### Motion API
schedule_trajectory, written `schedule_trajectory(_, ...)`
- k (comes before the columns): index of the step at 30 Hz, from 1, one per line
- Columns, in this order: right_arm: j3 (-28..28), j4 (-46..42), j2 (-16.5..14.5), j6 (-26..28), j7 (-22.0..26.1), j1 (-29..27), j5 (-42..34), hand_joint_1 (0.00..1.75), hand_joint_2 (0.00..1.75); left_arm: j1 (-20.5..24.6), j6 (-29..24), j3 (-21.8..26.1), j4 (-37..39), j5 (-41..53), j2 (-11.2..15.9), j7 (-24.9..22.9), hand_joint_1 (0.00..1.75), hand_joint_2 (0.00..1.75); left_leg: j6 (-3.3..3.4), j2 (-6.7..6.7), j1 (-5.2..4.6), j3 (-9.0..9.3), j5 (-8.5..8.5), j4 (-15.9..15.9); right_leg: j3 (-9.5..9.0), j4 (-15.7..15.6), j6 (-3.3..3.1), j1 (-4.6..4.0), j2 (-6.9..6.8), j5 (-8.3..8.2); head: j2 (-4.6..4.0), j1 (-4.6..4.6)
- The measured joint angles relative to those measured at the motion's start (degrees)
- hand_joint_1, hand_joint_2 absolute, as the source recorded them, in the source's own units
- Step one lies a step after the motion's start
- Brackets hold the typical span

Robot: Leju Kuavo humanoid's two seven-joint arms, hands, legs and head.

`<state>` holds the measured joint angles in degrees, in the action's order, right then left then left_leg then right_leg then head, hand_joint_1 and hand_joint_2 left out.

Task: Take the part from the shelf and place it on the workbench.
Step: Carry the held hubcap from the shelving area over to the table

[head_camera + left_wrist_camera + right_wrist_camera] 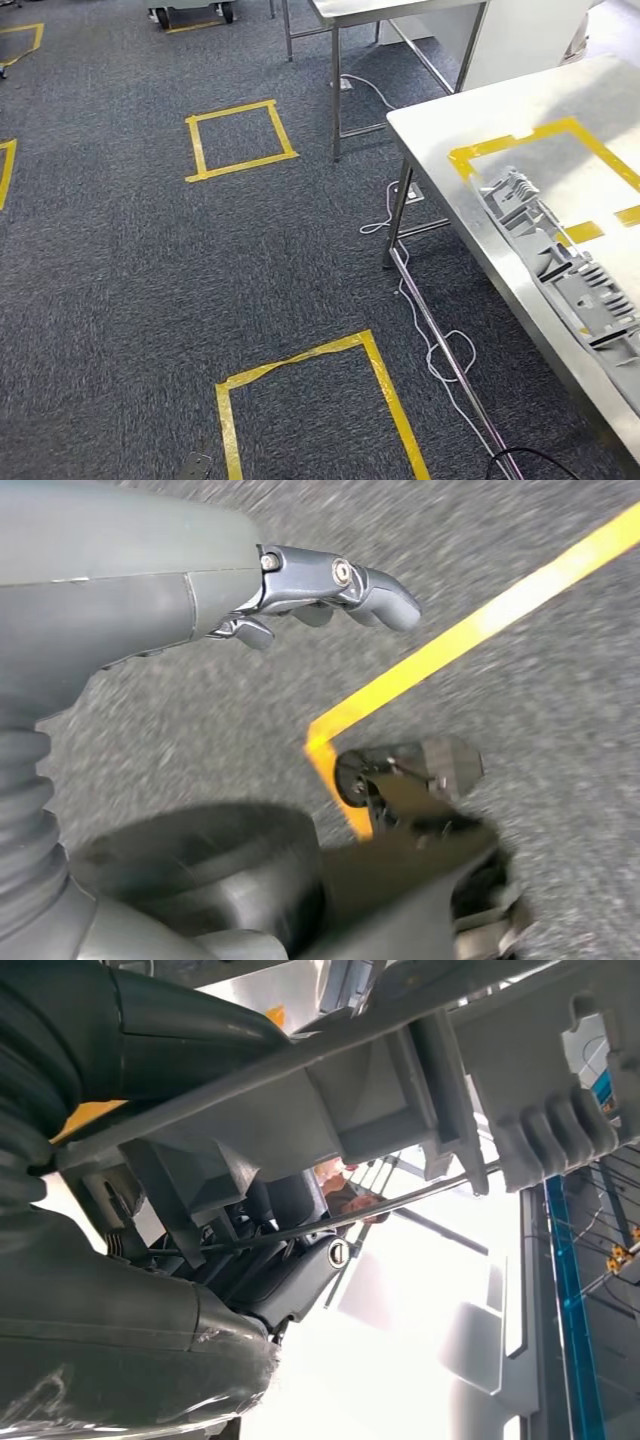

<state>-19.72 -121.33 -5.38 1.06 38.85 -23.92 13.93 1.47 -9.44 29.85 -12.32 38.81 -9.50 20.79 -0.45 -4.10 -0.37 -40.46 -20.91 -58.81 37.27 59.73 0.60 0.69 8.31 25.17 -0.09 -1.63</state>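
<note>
Grey part (pixel 562 265) lies over the workbench (pixel 468 130) front edge, long axis along that edge. Right hand (pixel 249 1280) grips it from beneath; left hand (pixel 317 590) hangs loosely curled, holding nothing.

Head high; wrists close, floor (pixel 113 280) shared

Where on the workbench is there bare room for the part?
The workbench is bare along its near-left corner and outside the yellow tape outline. Inside the outline, open steel lies beyond the grey part. The near edge is crowded: the part, gripped by the right hand, spans it.
</note>
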Motion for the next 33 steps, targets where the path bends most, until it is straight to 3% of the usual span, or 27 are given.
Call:
schedule_trajectory(1, -0.21, -0.19, -0.13, -0.23, 0.07, -0.09, 0.12, 1.75, 1.75, 0.04, -0.03, -0.01, 0.01, 0.08, 0.03, 0.04, 0.00, 1.75, 0.11, -0.60, -0.12, 1.25, -0.24, 1.93, -0.79, 0.00, 0.27, -0.03, 0.58, 0.42, 0.00, -0.02)
schedule_trajectory(3, -0.66, -0.54, -0.39, -0.69, 0.25, -0.34, 0.30, 1.75, 1.75, 0.16, -0.07, -0.08, 0.01, 0.29, -0.02, 0.14, 0.00, 1.75, 0.39, 0.32, -0.38, 3.26, -1.61, 3.19, -2.47, -0.41, 0.59, -0.15, 0.67, 1.10, 0.01, 0.01)
schedule_trajectory(5, -1.03, -0.79, -0.60, -1.08, 0.42, -0.33, 0.40, 1.75, 1.75, 0.07, -0.07, -0.16, 0.01, 0.42, -0.17, 0.23, 0.00, 1.75, 0.99, 1.45, -0.53, 5.58, -2.67, 3.50, -2.37, 2.02, 0.83, -0.61, -2.55, 1.54, 0.01, 0.35)
schedule_trajectory(7, -1.31, -1.00, -0.80, -1.27, 0.54, -0.19, 0.41, 1.75, 1.75, -0.20, -0.02, -0.19, 0.01, 0.54, -0.28, 0.28, 0.00, 1.75, 1.40, 2.77, -0.71, 7.96, -4.19, 3.48, 1.54, 9.15, 1.15, -0.97, -6.29, 2.83, 0.00, 0.71)
schedule_trajectory(9, -1.78, -1.09, -1.02, -1.48, 0.58, -0.24, 0.37, 1.75, 1.75, -0.56, 0.00, -0.19, 0.01, 0.71, -0.29, 0.28, 0.00, 1.75, 1.48, 4.19, -0.75, 10.45, -6.22, 3.49, 6.29, 15.32, 1.55, -0.93, -7.51, 6.02, 0.01, 0.80)
schedule_trajectory(11, -2.38, -1.09, -1.21, -1.81, 0.61, -0.32, 0.23, 1.75, 1.75, -0.78, -0.01, -0.25, 0.01, 0.87, -0.31, 0.28, 0.00, 1.75, 1.28, 5.54, -0.55, 13.56, -8.58, 3.50, 8.13, 14.96, 1.94, -0.72, -8.03, 8.71, 0.01, 0.86)
schedule_trajectory(12, -2.70, -1.09, -1.29, -2.07, 0.63, -0.32, 0.07, 1.75, 1.75, -0.81, -0.01, -0.33, 0.01, 0.98, -0.32, 0.29, 0.00, 1.75, 1.10, 6.20, -0.40, 15.29, -9.91, 3.52, 7.97, 12.51, 2.10, -0.60, -8.53, 8.31, 0.00, 0.89)
schedule_trajectory(13, -3.04, -1.08, -1.37, -2.37, 0.65, -0.31, -0.11, 1.75, 1.75, -0.85, -0.01, -0.44, 0.02, 1.12, -0.31, 0.30, 0.00, 1.75, 0.84, 6.83, -0.36, 16.87, -11.27, 3.60, 7.50, 9.24, 2.21, -0.51, -9.71, 5.60, 0.00, 0.97)
schedule_trajectory(15, -3.65, -1.04, -1.54, -3.02, 0.67, -0.10, -0.45, 1.75, 1.75, -0.85, -0.02, -0.66, 0.04, 1.34, -0.20, 0.32, 0.00, 1.75, 0.26, 8.06, -0.58, 19.54, -13.92, 3.81, 6.76, 3.79, 1.72, -0.51, -12.81, -2.31, -0.01, 1.40)
schedule_trajectory(16, -3.90, -1.04, -1.70, -3.29, 0.67, 0.01, -0.50, 1.75, 1.75, -0.84, -0.04, -0.74, 0.05, 1.39, -0.13, 0.31, 0.00, 1.75, -0.13, 8.67, -0.80, 20.68, -14.74, 4.25, 6.58, 2.52, 1.26, -0.51, -13.55, -5.03, 0.00, 1.38)
schedule_trajectory(17, -4.15, -1.05, -1.87, -3.54, 0.68, 0.14, -0.52, 1.75, 1.75, -0.75, -0.08, -0.81, 0.06, 1.40, -0.08, 0.29, 0.00, 1.75, -0.49, 9.14, -0.94, 21.39, -14.79, 4.27, 6.39, 2.11, 0.72, -0.52, -13.36, -5.74, 0.00, 1.38)
schedule_trajectory(19, -4.63, -1.14, -2.21, -3.96, 0.69, 0.26, -0.41, 1.75, 1.75, -0.51, -0.12, -0.93, 0.06, 1.39, -0.09, 0.25, 0.00, 1.75, -1.17, 8.98, -0.93, 20.39, -12.65, 1.43, 5.36, 1.94, -0.04, -0.29, -11.41, -4.51, 0.01, 0.99)
schedule_trajectory(21, -4.91, -1.17, -2.45, -4.45, 0.69, 0.69, -0.11, 1.75, 1.75, -0.32, -0.10, -0.96, 0.08, 1.09, -0.15, 0.22, 0.00, 1.75, -1.55, 6.86, -0.62, 15.31, -10.44, -6.35, 3.74, 1.24, -0.63, -0.10, -9.82, -3.46, 0.01, 0.79)
schedule_trajectory(22, -4.85, -1.12, -2.55, -4.70, 0.69, 1.17, 0.28, 1.75, 1.75, -0.38, -0.07, -0.90, 0.09, 0.58, -0.15, 0.20, 0.00, 1.75, -1.68, 5.69, -0.44, 12.08, -11.10, -10.13, 2.83, 0.86, -0.83, -0.07, -8.96, -2.90, 0.01, 0.67)
schedule_trajectory(24, -3.83, -0.42, -2.62, -4.44, 0.32, 2.99, 1.74, 1.75, 1.75, -0.69, 0.10, -0.30, 0.11, -1.16, -0.01, 0.17, 0.00, 1.75, -1.88, 4.67, -0.16, 6.22, -16.37, -14.06, 0.84, 0.35, -0.94, 0.03, -6.91, -1.65, 0.01, 0.56)
schedule_trajectory(25, -2.67, 0.38, -2.56, -3.46, -0.18, 4.26, 2.61, 1.75, 1.75, -0.85, 0.26, 0.21, 0.12, -2.04, 0.12, 0.18, 0.00, 1.75, -1.96, 4.50, -0.04, 4.03, -19.38, -14.21, -0.28, 0.23, -0.86, 0.10, -5.80, -0.93, 0.01, 0.53)
schedule_trajectory(26, -1.15, 1.40, -2.38, -1.92, -0.87, 5.56, 3.33, 1.75, 1.75, -0.93, 0.42, 0.79, 0.12, -2.72, 0.29, 0.21, 0.00, 1.75, -2.02, 4.37, 0.06, 2.48, -21.07, -13.30, -1.52, 0.17, -0.73, 0.20, -4.75, -0.12, 0.01, 0.52)
schedule_trajectory(27, 0.64, 2.51, -2.13, -0.12, -1.60, 6.81, 3.80, 1.75, 1.75, -0.94, 0.58, 1.35, 0.12, -3.18, 0.46, 0.24, 0.00, 1.75, -2.09, 4.16, 0.16, 1.48, -20.52, -11.47, -2.84, 0.16, -0.57, 0.32, -3.89, 0.76, 0.00, 0.56)
schedule_trajectory(28, 2.48, 3.57, -1.80, 1.45, -2.24, 8.07, 4.00, 1.75, 1.75, -0.94, 0.74, 1.87, 0.12, -3.64, 0.69, 0.27, 0.00, 1.75, -2.25, 3.60, 0.31, 1.02, -17.10, -8.68, -3.88, 0.14, -0.39, 0.43, -3.21, 1.65, 0.00, 0.55)
schedule_trajectory(30, 6.27, 5.88, -0.95, 3.91, -3.54, 11.32, 4.41, 1.75, 1.75, -0.98, 1.22, 3.13, 0.12, -4.57, 1.09, 0.15, 0.00, 1.75, -2.39, 2.01, 0.72, 0.57, -7.07, -2.13, -5.48, 0.52, 0.19, 0.51, -1.86, 3.30, 0.01, 0.50)
schedule_trajectory(31, 8.30, 7.10, -0.42, 5.01, -4.35, 13.26, 4.85, 1.75, 1.75, -1.01, 1.58, 3.77, 0.12, -4.80, 1.31, -0.13, 0.00, 1.75, -2.29, 1.36, 0.84, 0.56, -2.95, -0.09, -5.62, 0.65, 0.56, 0.53, -1.15, 3.98, 0.01, 0.42)
schedule_trajectory(32, 10.41, 8.32, 0.21, 6.24, -5.23, 15.15, 5.39, 1.75, 1.75, -0.97, 1.91, 4.32, 0.12, -4.76, 1.56, -0.51, 0.00, 1.75, -2.00, 1.16, 0.86, 0.52, -0.84, 0.85, -5.83, 0.72, 0.94, 0.58, -0.46, 4.53, 0.01, 0.35)
schedule_trajectory(33, 12.51, 9.42, 0.89, 7.47, -6.06, 16.73, 5.90, 1.75, 1.75, -0.84, 2.14, 4.71, 0.12, -4.57, 1.85, -0.94, 0.00, 1.75, -1.60, 1.40, 0.79, 0.81, 0.03, 0.73, -5.86, 0.49, 1.36, 0.65, 0.03, 4.96, 0.01, 0.33)
